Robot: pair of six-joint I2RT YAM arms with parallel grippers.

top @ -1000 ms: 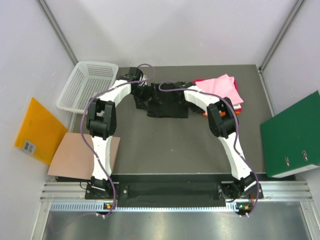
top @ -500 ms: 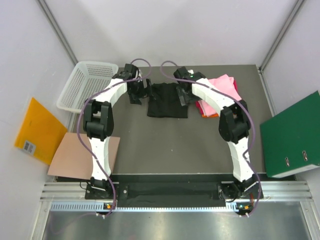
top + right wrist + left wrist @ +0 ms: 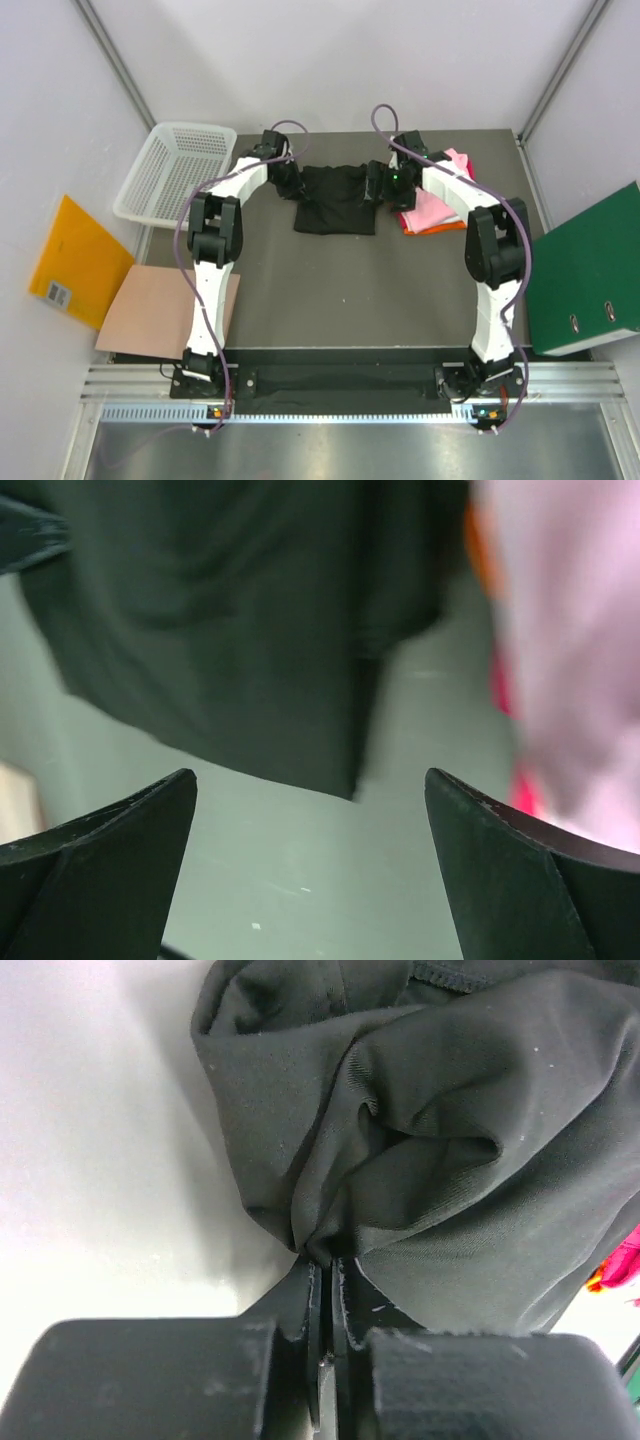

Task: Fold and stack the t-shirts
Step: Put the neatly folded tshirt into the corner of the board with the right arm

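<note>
Left tool point(image 3: 322, 1272) pinches one black t-shirt point(image 3: 440, 1160) (right tool point(image 3: 310, 785) gapes).

left end effector point(image 3: 322, 1265): clamped onto black t-shirt point(image 3: 430, 1140) | right end effector point(image 3: 310, 795): spread apart

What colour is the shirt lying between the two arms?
The t-shirt is black; the top external view shows it best.

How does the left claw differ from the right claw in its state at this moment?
The left claw is shut, the right claw open. The left claw pinches a fold of the black t-shirt; the right claw holds nothing above its edge. Both face that shirt.
</note>
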